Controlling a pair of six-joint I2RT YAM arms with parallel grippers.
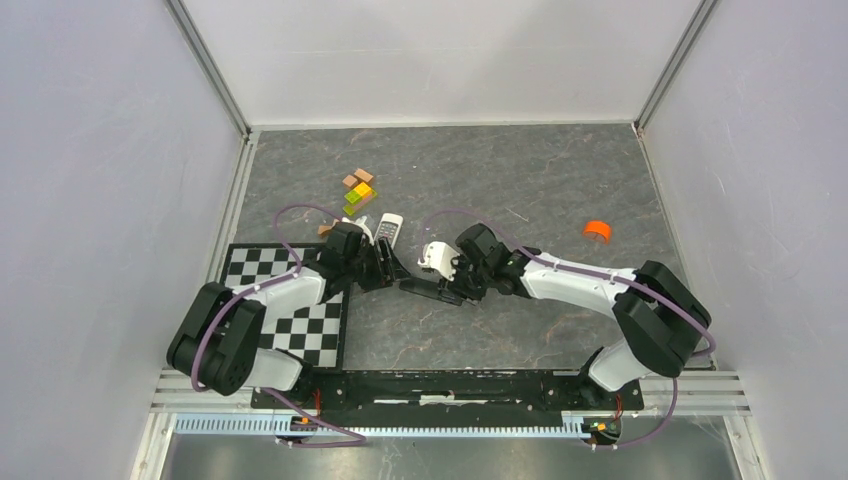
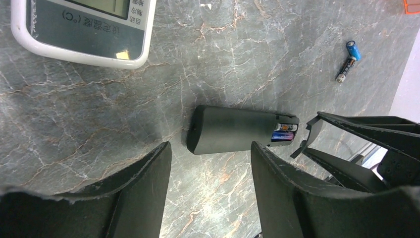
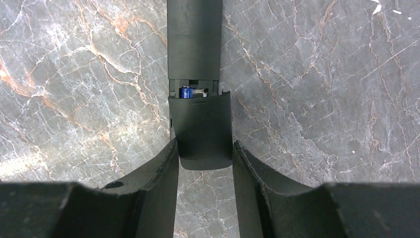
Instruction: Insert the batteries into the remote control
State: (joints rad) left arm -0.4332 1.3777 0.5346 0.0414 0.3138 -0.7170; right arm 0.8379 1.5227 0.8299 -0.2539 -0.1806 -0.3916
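Battery cover (image 3: pixel 200 124) is pinched by right gripper (image 3: pixel 204 146) at black remote (image 3: pixel 194 39), left gripper (image 2: pixel 210 148) spread wide; skewed, it could be jammed

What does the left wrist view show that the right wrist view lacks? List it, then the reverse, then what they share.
Left wrist only: the white handset, a loose blue battery with a darker battery beside it, and the open left pincer.
Right wrist only: the compartment cover seen face-on, clamped in the right pincer.
Both: the black remote lying on the marbled table, its compartment open with a seated battery inside.
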